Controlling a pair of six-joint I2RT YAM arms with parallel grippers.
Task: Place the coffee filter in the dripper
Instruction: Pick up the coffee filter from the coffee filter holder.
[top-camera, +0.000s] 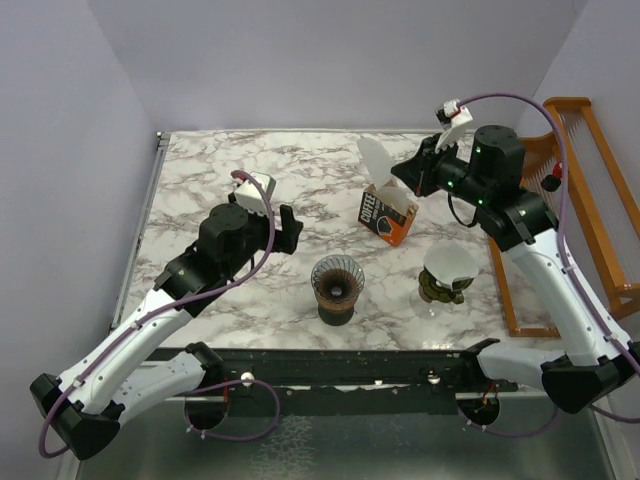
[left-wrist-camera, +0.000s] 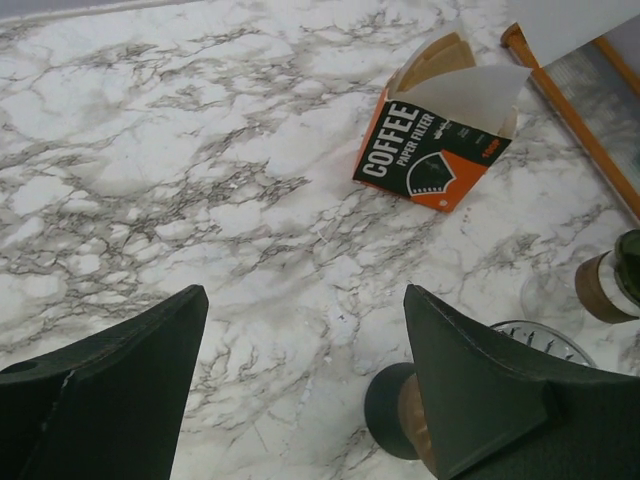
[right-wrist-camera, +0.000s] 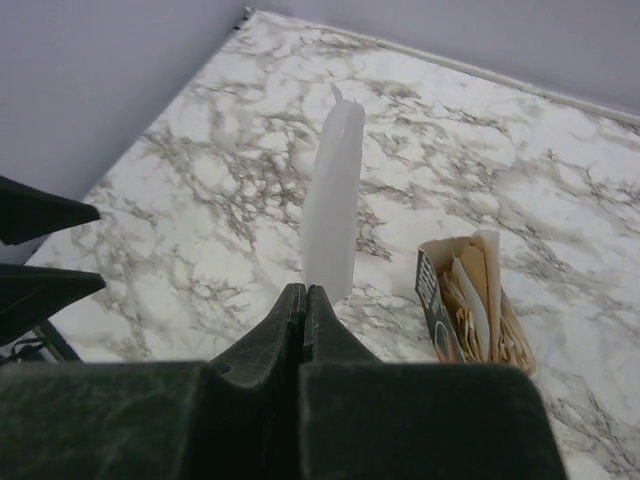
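Observation:
My right gripper (top-camera: 408, 172) is shut on the coffee filter (top-camera: 374, 160), a thin white paper held edge-on in the air, just above and behind the orange "COFFEE" carton (top-camera: 388, 215). In the right wrist view the filter (right-wrist-camera: 333, 200) stands up from the closed gripper (right-wrist-camera: 306, 292), with the carton (right-wrist-camera: 470, 300) to the right. The dark ribbed dripper (top-camera: 337, 285) stands on the marble table near the front middle, below the filter and nearer me. My left gripper (top-camera: 291, 230) is open and empty, just left of the dripper, whose base (left-wrist-camera: 395, 412) shows by the right finger.
A second glass vessel (top-camera: 449, 272) with a white filter in it stands right of the dripper. A wooden rack (top-camera: 590, 190) lies along the table's right edge. The carton (left-wrist-camera: 428, 160) holds several brown and white filters. Walls close off the back and the left.

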